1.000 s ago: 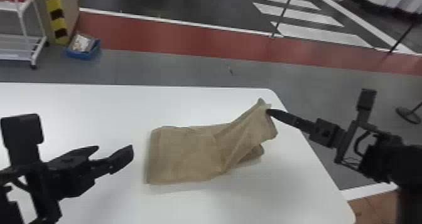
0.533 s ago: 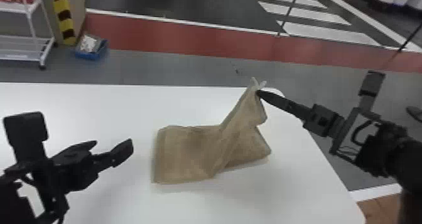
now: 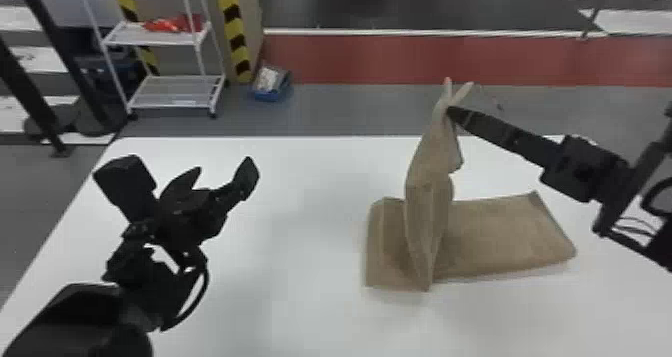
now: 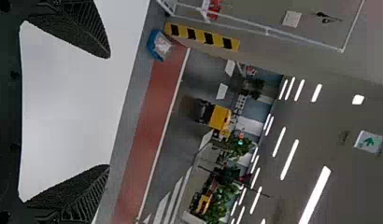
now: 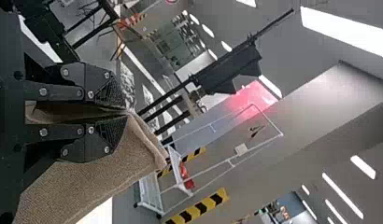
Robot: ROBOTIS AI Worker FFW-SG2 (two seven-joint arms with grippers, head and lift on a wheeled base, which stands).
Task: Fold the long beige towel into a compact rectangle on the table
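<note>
- Right gripper (image 3: 451, 112) is pinching the beige towel (image 3: 505, 236), sitting nearer than left gripper (image 4: 108, 111), which is gaping.
- Below the pinch, lower right, its long axis is running sideways.

From here the red things (image 3: 172, 25), near half past ten, are too blurred to name. The head view cuts off the left arm (image 3: 80, 321) toward eight o'clock, the right arm (image 3: 615, 181) toward three.

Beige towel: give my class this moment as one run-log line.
right gripper: shut on towel, part lifted | remaining cloth: lying on table | left gripper: open, empty | fold: unfinished
</note>
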